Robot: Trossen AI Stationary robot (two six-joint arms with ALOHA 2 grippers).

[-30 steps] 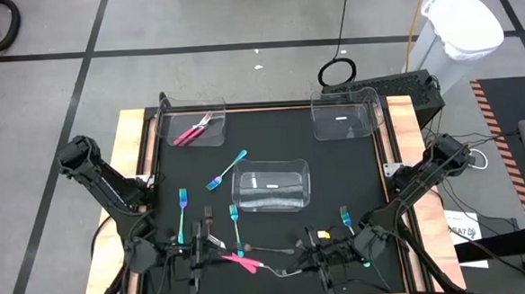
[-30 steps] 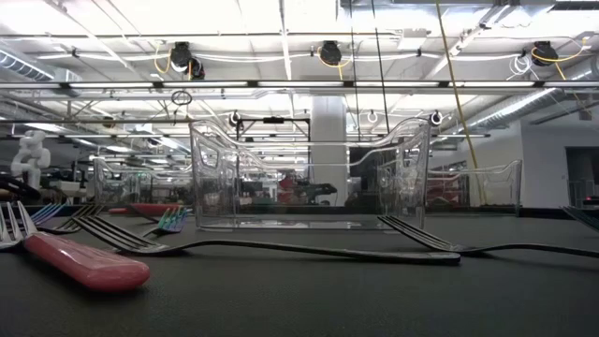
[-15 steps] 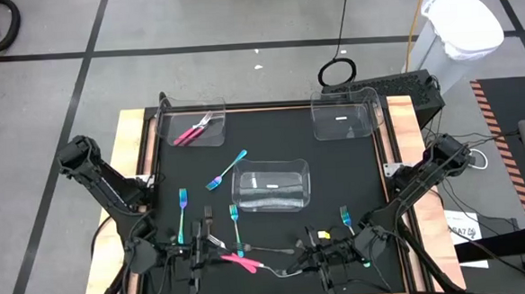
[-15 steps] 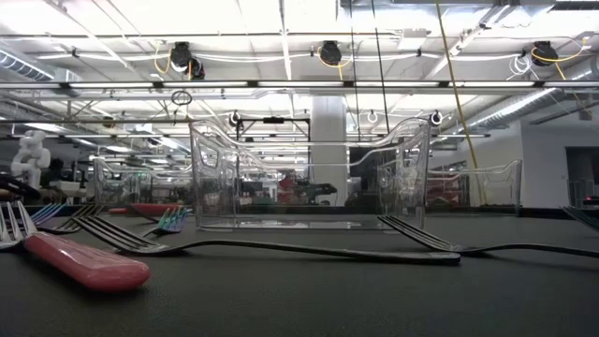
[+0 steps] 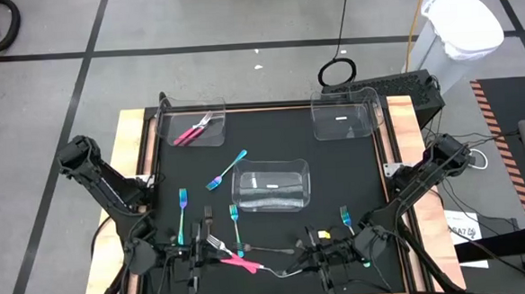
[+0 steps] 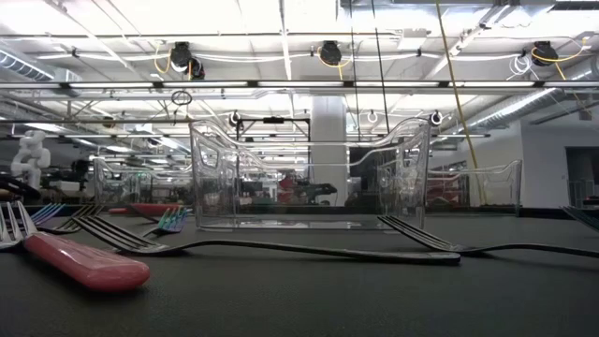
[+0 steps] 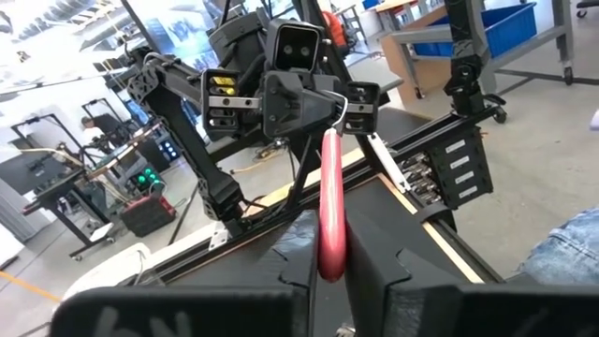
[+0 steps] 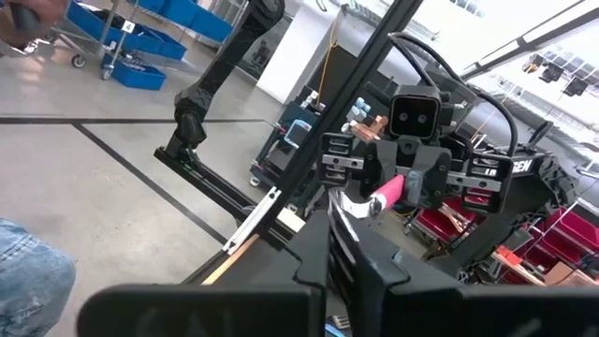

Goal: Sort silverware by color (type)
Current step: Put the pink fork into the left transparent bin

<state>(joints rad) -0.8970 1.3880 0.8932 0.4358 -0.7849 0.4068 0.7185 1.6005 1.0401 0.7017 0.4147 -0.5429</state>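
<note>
Pink fork [image 7: 329,206] sits at the near edge of the mat [image 5: 335,161], in front of the left arm. In the left wrist view its pink handle runs out from between the left gripper [image 7: 328,267] fingers, which are closed in on it from both sides. The far end of the handle points toward the right arm. In the low view a pink handle [image 6: 84,262] lies flat on the mat with tines at its left; can't tell if it is the same piece.

Right gripper [image 5: 316,247] is low at the near edge too, facing the left one. Its fingers are together and the silver part of a pink fork shows between them.

Two grey forks [image 5: 272,250] lie between the two grippers, on the mat, long dark handles crossing the low view.

Rest of the silverware:
- Three teal forks are loose on the mat: one [image 5: 182,214] by the left arm, one [image 5: 234,220] near the middle, and one [image 5: 345,217] by the right arm.
- A blue fork [image 5: 226,171] lies tilted just left of the middle bin [image 5: 296,177].
- Two pink pieces [image 5: 192,129] are in the left bin [image 5: 167,125] at the far corner.

Right bin [image 5: 369,114] stands at the other far corner, well apart from both grippers.
</note>
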